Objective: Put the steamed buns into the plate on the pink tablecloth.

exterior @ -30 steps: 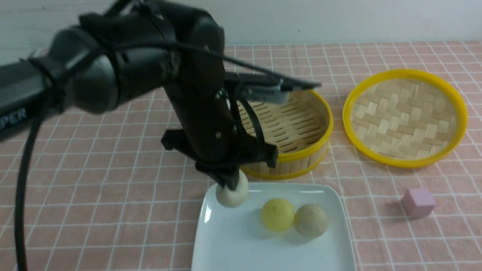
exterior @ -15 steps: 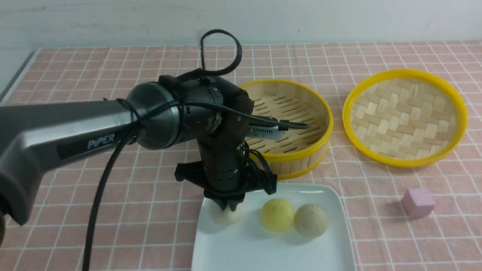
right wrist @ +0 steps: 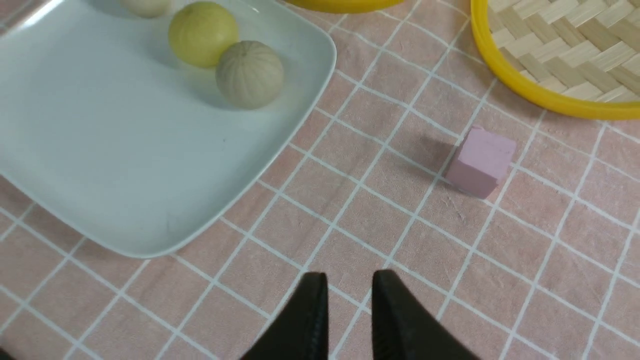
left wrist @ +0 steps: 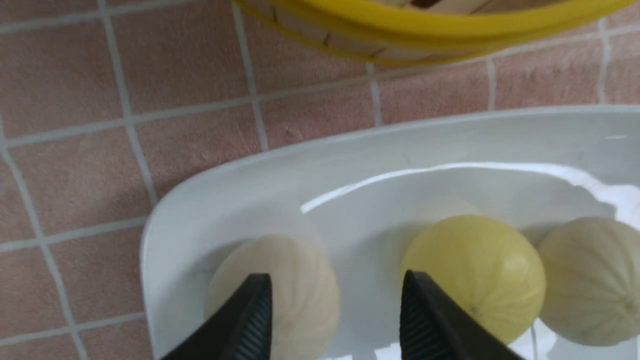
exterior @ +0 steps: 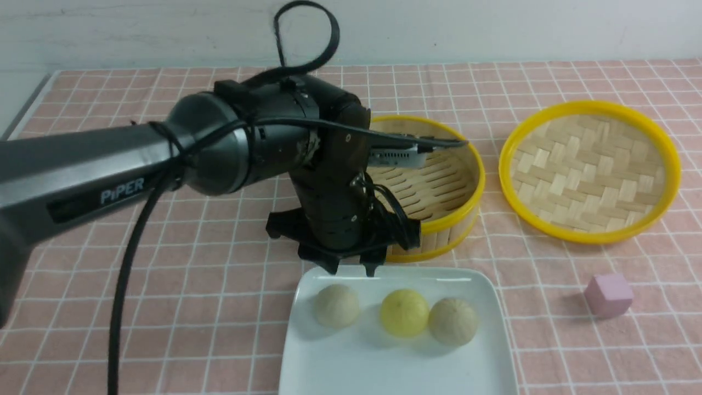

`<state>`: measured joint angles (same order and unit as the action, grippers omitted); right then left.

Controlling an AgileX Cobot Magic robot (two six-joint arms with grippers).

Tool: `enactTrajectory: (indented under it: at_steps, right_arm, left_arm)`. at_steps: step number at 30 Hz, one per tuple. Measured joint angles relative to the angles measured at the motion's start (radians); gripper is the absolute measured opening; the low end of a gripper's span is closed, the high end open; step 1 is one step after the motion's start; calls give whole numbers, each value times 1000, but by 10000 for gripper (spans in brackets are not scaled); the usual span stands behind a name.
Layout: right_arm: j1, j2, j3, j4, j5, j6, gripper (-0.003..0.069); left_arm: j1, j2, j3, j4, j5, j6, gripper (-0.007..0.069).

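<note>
L arm (exterior: 66, 164): dk grey tube link, white "PiPER" mark (exterior: 118, 190), round glossy blk joint. Blk cable (exterior: 123, 285) tied along it, w/ loop. L fingers (left wrist: 250, 320), R fingers (right wrist: 305, 315): blk, pointed, ribbed inner faces.

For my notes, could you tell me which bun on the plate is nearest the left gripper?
The pale bun at the row's left end, beneath the open left gripper; the yellow bun and the other pale bun lie farther right.
</note>
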<state>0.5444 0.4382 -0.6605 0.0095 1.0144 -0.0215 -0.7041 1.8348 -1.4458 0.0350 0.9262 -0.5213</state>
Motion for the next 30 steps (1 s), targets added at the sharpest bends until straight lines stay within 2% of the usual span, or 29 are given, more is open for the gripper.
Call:
enactTrajectory:
  at_steps: [5,11,14,16,17,20,23,27,30]
  right_arm:
    - [0,-5,-152,-30,204,0,158]
    - [0,-38,-229,-47,246,1,141]
    - [0,-90,-227,-47,254,29,80]
    - [0,-151,-201,-47,239,72,9]
    - [0,-157,-196,-47,239,72,5]
    - [0,-259,-57,-57,-18,108,-14]
    - [0,-295,86,-98,-265,113,-14]
    - [0,-298,204,-120,-478,119,-12]
    - [0,-298,243,-123,-552,124,-10]
  left_arm:
    - [0,-35,-34,28,6,0,370]
    - [0,-37,-35,35,11,0,321]
    - [0,-37,-35,37,13,0,248]
    - [0,-37,-35,37,13,0,179]
    - [0,-37,-35,37,13,0,174]
    - [0,-37,-35,37,6,0,89]
    - [0,-37,-35,37,-3,0,51]
    - [0,-37,-35,39,-6,0,41]
    - [0,-37,-35,39,-6,0,41]
